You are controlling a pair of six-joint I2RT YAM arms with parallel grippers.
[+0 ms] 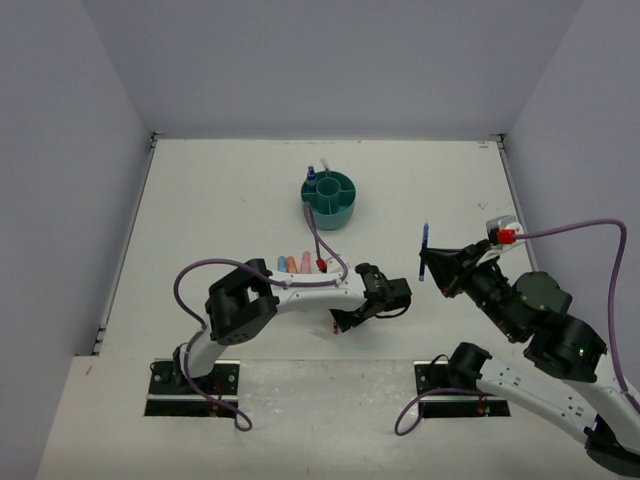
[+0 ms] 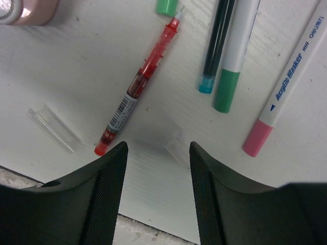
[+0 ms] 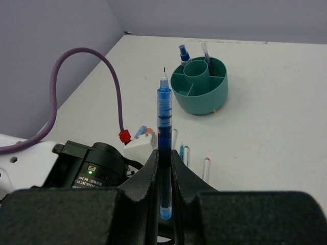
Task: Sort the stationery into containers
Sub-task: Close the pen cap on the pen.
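Note:
My right gripper (image 3: 164,155) is shut on an uncapped blue pen (image 3: 163,112) and holds it upright above the table; both show in the top view, the gripper (image 1: 432,270) and the pen (image 1: 425,244). The teal organiser (image 1: 328,198) stands at mid-table and holds a couple of pens (image 3: 206,53). My left gripper (image 2: 158,148) is open and empty, low over the table. Just beyond its fingertips lie a red pen (image 2: 138,87), a green-capped pen (image 2: 232,66), a teal-tipped pen (image 2: 214,51) and a pink-capped marker (image 2: 286,87).
Two clear pen caps (image 2: 51,128) (image 2: 176,145) lie near the left fingertips. Blue, orange and pink markers (image 1: 293,264) lie beside the left arm. The table's near edge (image 2: 143,229) runs right under the left gripper. Walls enclose three sides.

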